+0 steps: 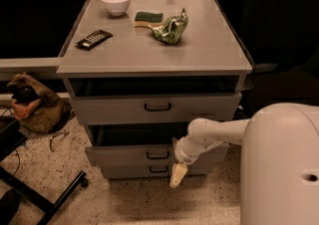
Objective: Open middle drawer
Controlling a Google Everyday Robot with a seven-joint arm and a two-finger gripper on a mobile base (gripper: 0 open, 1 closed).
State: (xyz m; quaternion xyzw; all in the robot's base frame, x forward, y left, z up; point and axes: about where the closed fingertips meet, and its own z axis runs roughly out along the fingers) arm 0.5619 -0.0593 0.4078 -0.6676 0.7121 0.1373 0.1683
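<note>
Drawing out the middle drawer: handle lies just above and beside the tool

The tool is hung point-down in front of the cabinet, at the end of the single arm, which is reached in from the robot body's side. It is spread fully open, and nothing is seen to be held in it.

The middle drawer is found immediately beside the tool, on the side away from the robot body. Its front is stood proud of the cabinet, with a dark gap shown above it, so it is judged partly open. Its long axis is run level across the view, and its travel is judged to be outward, toward the camera.

The black loop handle is placed near the tool, slightly higher and further from the robot body. The tool's tip is lowered to about the level of the bottom drawer's handle.

No rise or sideways shift toward the loop would be called for before any further pull.

Well above the tool, the tabletop is set with a bowl, a sponge and a remote.
</note>
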